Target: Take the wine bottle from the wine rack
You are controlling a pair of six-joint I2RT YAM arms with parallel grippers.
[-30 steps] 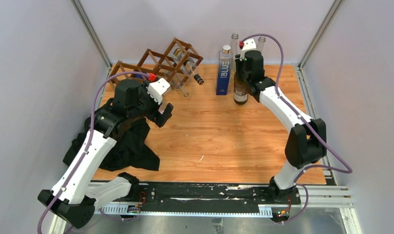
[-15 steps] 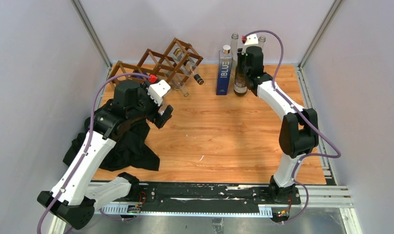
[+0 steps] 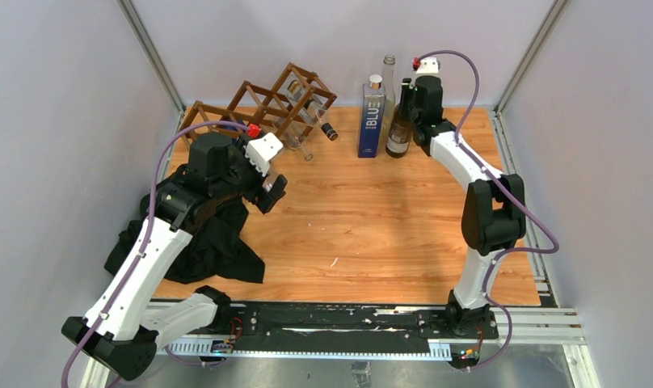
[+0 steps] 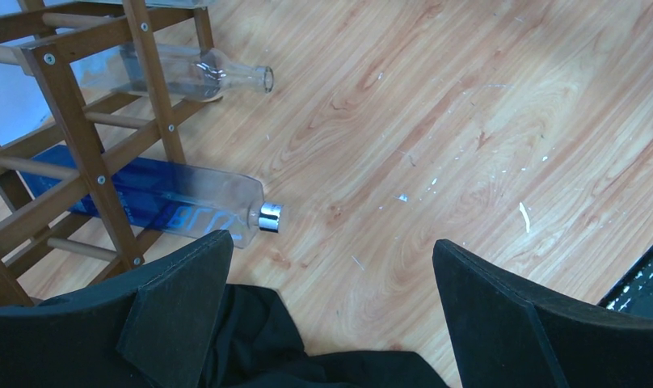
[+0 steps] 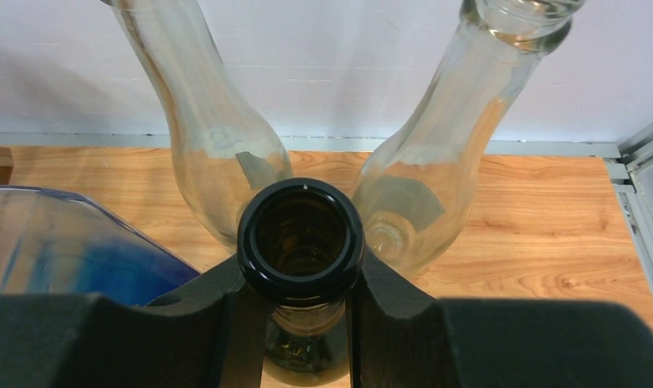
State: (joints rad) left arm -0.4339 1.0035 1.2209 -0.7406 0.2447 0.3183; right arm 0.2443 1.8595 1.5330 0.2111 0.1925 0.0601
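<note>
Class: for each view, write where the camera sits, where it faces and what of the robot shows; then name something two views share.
Top external: above and behind, looking down at the table; left arm and right arm show.
Left wrist: on its arm, looking down at the wine rack; open left gripper shows.
Right wrist: on its arm, facing the back wall; right gripper clamps the dark bottle.
Shared: top and left wrist show the wine rack.

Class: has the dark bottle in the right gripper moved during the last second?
Yes. The dark bottle moved toward the back wall, ending beside the blue bottle.
</note>
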